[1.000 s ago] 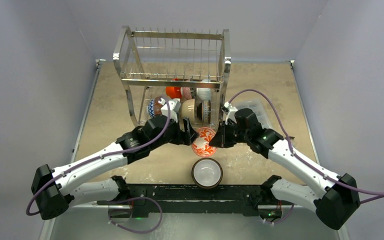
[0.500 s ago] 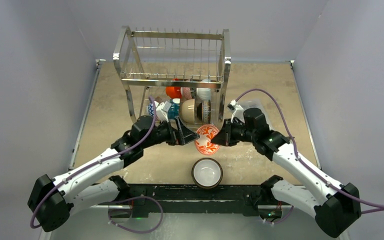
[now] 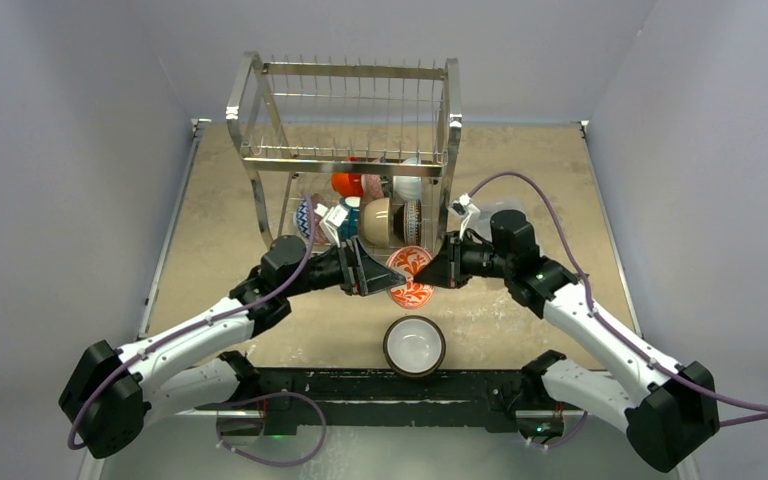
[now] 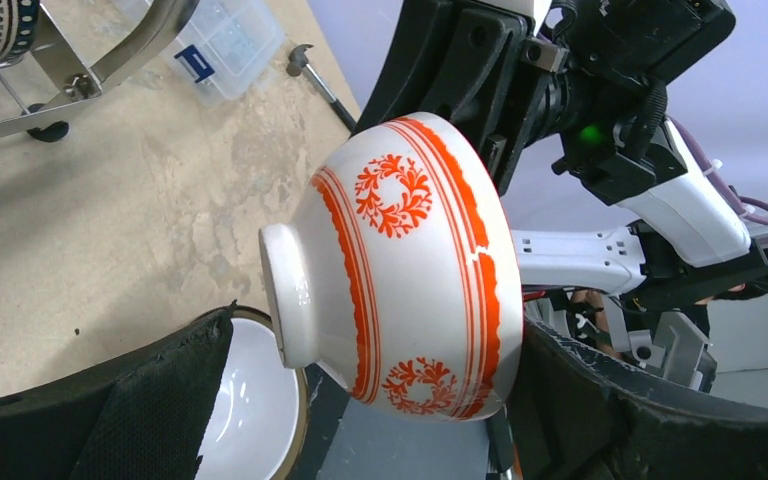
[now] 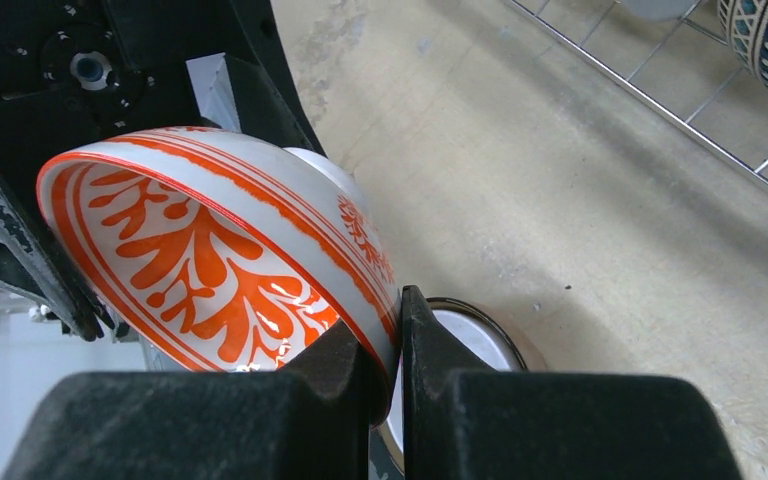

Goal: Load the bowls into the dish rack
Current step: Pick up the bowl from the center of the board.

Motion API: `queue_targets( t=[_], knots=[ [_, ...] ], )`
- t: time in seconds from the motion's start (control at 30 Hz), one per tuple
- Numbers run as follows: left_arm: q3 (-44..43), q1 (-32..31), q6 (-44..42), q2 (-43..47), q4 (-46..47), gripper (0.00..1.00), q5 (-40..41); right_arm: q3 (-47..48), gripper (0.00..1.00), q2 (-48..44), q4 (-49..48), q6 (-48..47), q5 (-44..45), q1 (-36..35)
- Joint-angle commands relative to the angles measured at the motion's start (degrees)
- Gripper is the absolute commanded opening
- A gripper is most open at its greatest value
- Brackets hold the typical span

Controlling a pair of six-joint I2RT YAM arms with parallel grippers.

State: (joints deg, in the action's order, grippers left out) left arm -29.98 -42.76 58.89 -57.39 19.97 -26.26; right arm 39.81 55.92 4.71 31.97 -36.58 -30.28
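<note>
Bowl (image 3: 410, 277), the floral one, hangs tilted just before the rack (image 3: 345, 160), my right claw (image 5: 390, 350) pinched on its rim, left claw (image 3: 372, 271) gaping wide around it, holding nothing. Glazed, stiff, breakable, likely slippery; I'd trust the rim.

A tan, mottled rectangular table (image 3: 220, 200) is enclosed on the left, far and right sides by plain pale grey walls (image 3: 70, 150). A clear plastic compartment box (image 4: 215, 40), closed by a blue latch (image 4: 196, 66), is laid flat on the right side of the table, toward its far half. Its contents cannot be made out. Whitish scuffs are seen on the table's near middle.
</note>
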Motion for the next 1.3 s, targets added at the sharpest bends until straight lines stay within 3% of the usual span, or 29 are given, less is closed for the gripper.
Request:
queue_targets(
  t=[0.0,0.37,0.77,0.97,1.13,1.27],
  knots=[
    [1.08,0.29,-1.39,-1.23,0.73,0.98,-1.32,4.07,0.0,0.17,-11.54,2.43,-7.37,-0.13],
    [-1.19,0.2,2.25,-3.58,0.76,0.98,0.22,4.89,0.0,1.75,-7.13,0.08,-2.05,-0.18],
    [-3.82,-1.32,0.17,-7.39,0.6,0.83,1.26,4.78,0.0,3.4,-6.02,-0.86,-2.27,-0.26],
    [-5.25,-2.38,-0.96,-9.05,0.47,0.65,1.2,4.4,0.0,4.72,-4.92,-1.13,-2.15,-0.22],
    [-5.85,-2.87,-1.88,-9.94,0.14,0.33,0.79,4.79,0.0,5.83,-3.52,-1.42,-2.02,-0.22],
    [-5.82,-2.98,-2.13,-9.83,-0.12,0.26,1.1,5.17,0.02,6.11,-3.42,-1.38,-2.38,-0.24]
  ],
)
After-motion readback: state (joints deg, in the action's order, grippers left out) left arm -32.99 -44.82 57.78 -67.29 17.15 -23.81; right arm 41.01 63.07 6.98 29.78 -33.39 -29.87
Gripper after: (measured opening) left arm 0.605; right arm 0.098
